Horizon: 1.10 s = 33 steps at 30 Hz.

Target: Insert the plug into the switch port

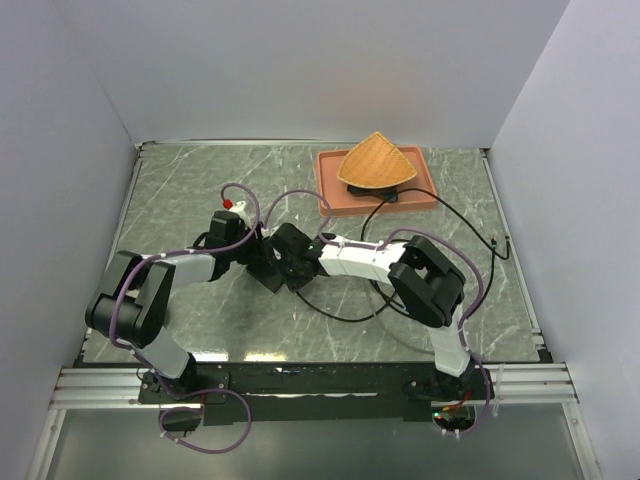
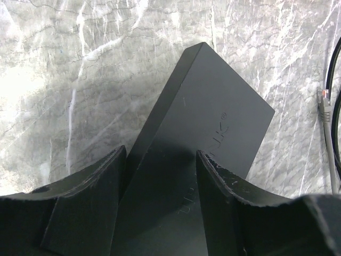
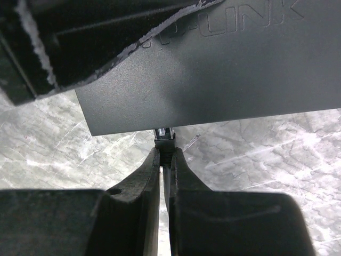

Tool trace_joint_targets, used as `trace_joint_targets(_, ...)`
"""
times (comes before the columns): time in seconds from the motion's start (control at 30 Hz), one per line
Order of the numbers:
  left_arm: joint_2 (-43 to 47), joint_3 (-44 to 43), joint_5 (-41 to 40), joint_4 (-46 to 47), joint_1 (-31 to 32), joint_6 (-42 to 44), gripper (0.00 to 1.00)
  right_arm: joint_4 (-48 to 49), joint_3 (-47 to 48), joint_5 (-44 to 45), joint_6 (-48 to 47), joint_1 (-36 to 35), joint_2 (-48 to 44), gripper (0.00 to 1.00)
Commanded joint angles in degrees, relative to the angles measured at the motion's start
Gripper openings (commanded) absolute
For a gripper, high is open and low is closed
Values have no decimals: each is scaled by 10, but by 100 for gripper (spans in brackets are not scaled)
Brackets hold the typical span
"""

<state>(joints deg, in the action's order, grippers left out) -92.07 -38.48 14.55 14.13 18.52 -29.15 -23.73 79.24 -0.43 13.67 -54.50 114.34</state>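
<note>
The flat matte-black box [image 2: 213, 106] lies between the fingers of my left gripper [image 2: 160, 152], which is shut on it across its thickness. In the right wrist view the box [image 3: 213, 69] fills the top, with one left finger [image 3: 80, 42] over its lettered face. My right gripper [image 3: 165, 152] is shut on the plug [image 3: 165, 137]. The plug's clear tip touches the box's long edge, near its left corner. The switch port is hidden under that edge. In the top view both grippers meet at the box [image 1: 272, 276] at the table's middle.
A terracotta tray [image 1: 420, 195] at the back holds an orange wedge-shaped piece [image 1: 375, 162]. A black cable [image 1: 340, 315] loops across the table from the tray to the plug. A grey cable end [image 2: 325, 106] lies to the right of the box.
</note>
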Motion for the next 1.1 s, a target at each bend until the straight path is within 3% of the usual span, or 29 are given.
trace_joint_targets(0.0,8,24,146,-87,56,-48,58,228,79,18,22,19,0,0)
trace_joint_targets(0.27,16,5,95,-118,56,-44,62,207,32,7,22,19,-27,0)
trace_joint_targets(0.4,17,-27,65,-140,50,-47,64,210,-16,-12,26,19,-52,20)
trace_joint_targets(0.6,23,-62,22,-182,34,-50,73,208,-89,-20,35,20,-83,38)
trace_joint_targets(0.73,38,-82,-22,-216,22,-45,88,192,-121,-6,40,19,-112,50)
trace_joint_targets(0.9,72,-107,-84,-246,6,-44,98,173,-149,21,35,19,-149,76)
trace_joint_targets(1.03,117,-127,-116,-257,2,-43,99,159,-161,45,22,19,-197,99)
trace_joint_targets(1.07,127,-131,-119,-256,2,-43,100,157,-162,49,19,19,-206,99)
